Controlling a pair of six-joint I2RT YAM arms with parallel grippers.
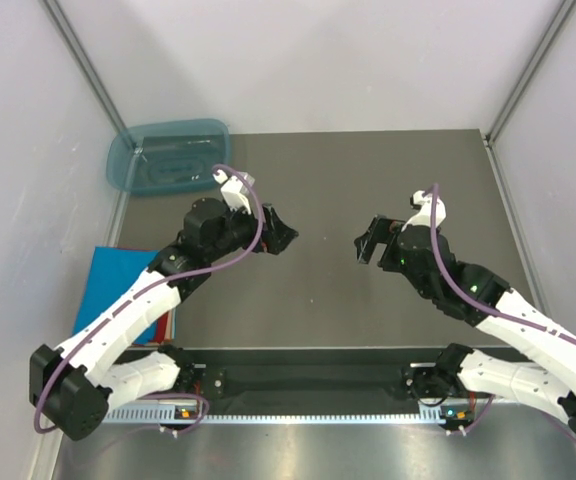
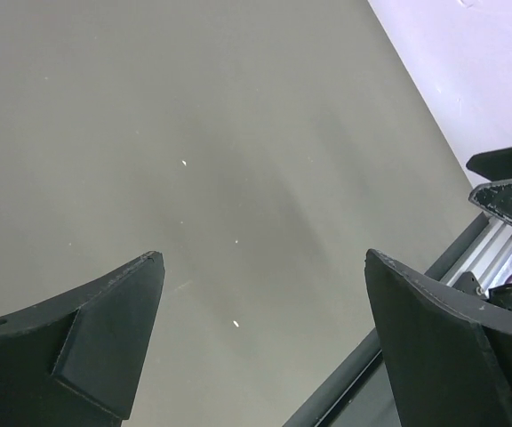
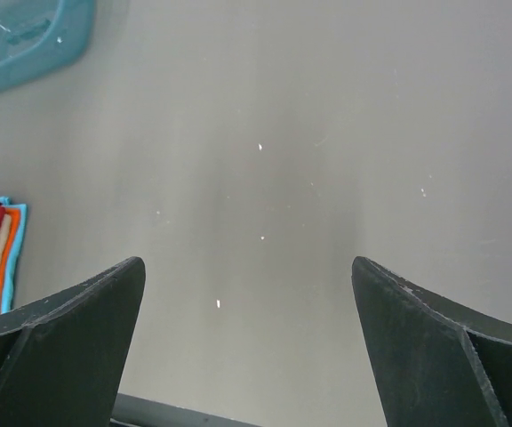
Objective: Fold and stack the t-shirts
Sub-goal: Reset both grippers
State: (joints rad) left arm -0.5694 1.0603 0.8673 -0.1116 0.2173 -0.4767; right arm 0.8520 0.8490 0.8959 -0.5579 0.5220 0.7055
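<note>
1. Both arms hang over the middle of the grey worktop [image 1: 328, 180], heads turned in toward each other with a bare gap between them.
2. Left end effector [image 1: 283, 240]: fingers spread wide. Its own wrist view shows only worktop between the two dark fingertips [image 2: 114, 338], and it grips nothing.
3. Right end effector [image 1: 365, 247]: same story, spread wide and holding nothing. Its wrist view shows plain grey surface between the fingers [image 3: 434, 338].
4. Now the shirts. The turquoise-blue t-shirt [image 1: 118, 285] lies folded flat at the left side of the worktop, toward the near edge. The left arm's white forearm crosses over part of it.
5. A strip of the red t-shirt [image 1: 171, 322] peeks out at the near right edge of that pile, below the blue one.
6. The right wrist view catches the pile edge-on at its left border. Red is layered beside cream and orange bands, with a thin turquoise line on the outside. What the cream and orange layers are, I cannot tell.
7. Both end effectors are well apart from the pile.
8. Far left corner: a translucent blue-green tub [image 1: 168, 155] sits on the worktop, beyond the left arm.
</note>
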